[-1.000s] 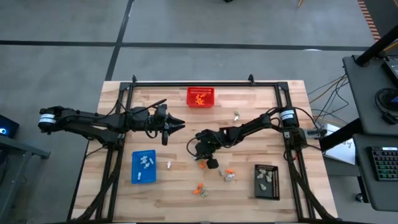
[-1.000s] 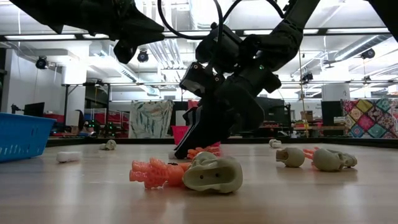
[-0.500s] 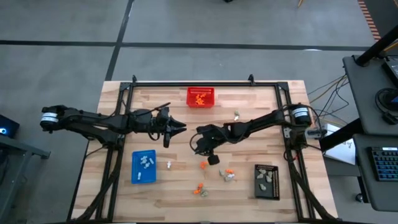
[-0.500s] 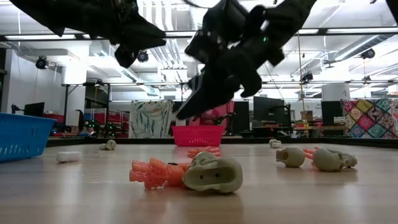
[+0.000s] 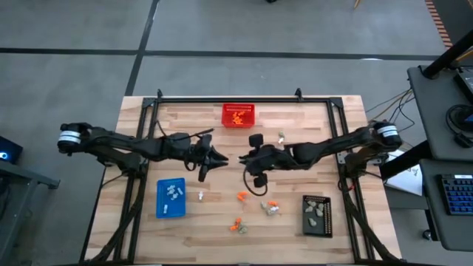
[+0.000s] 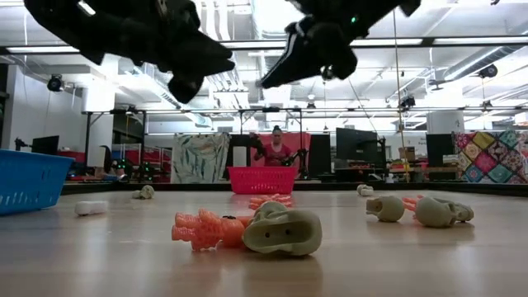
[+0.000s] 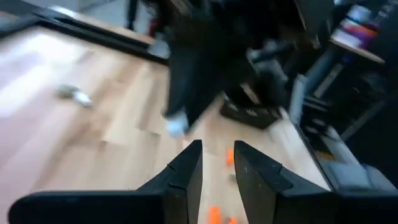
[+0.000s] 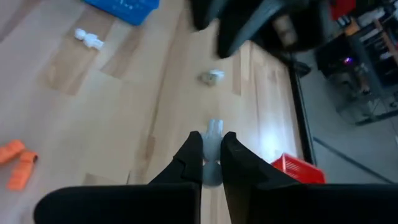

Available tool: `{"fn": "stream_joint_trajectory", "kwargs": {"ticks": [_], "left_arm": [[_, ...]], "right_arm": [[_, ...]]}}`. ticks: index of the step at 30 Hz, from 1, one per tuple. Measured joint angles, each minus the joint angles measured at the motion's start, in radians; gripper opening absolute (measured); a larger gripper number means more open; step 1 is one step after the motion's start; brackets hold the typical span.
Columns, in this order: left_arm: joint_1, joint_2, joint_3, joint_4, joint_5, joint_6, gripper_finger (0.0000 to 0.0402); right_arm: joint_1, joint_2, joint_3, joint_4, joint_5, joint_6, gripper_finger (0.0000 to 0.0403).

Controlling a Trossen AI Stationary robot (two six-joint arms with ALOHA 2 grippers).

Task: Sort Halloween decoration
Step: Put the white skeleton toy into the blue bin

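Jaws of the right gripper [image 5: 244, 157] pinch a small pale trinket [image 8: 213, 134] above mid-tabletop [image 5: 295, 125], seemingly carrying it toward the left gripper, so the next move calls for handing it over, while the left gripper [image 5: 222, 159] hovers nearby, slightly parted.

Dark jointed arms (black cables, seemingly).

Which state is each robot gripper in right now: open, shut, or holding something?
Left gripper: open, fingers slightly apart, nothing between them.
Right gripper: shut on a tiny pale grey trinket, lifted above the table.
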Motion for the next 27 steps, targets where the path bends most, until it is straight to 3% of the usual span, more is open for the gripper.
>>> {"fn": "stream_joint_trajectory", "kwargs": {"ticks": [4,15,18,22,27], "left_arm": [[0.0,0.05,0.007,0.023,0.029,0.026,0.009],[0.0,0.141,0.009,0.147,0.022,0.051,0.0184],[0.0,0.142,0.009,0.164,0.01,0.04,0.0189],[0.002,0.143,0.009,0.193,-0.091,0.004,0.0188],[0.001,0.144,0.009,0.231,-0.091,-0.012,0.0183]], "right_arm": [[0.023,-0.028,-0.001,0.013,0.001,-0.025,0.0022],[0.033,-0.03,-0.001,0.032,0.025,-0.069,0.0022],[0.033,-0.03,-0.001,0.033,0.025,-0.074,0.0022],[0.033,-0.03,-0.001,0.033,0.025,-0.076,0.0022],[0.033,-0.03,-0.001,0.033,0.026,-0.076,0.0022]]}}
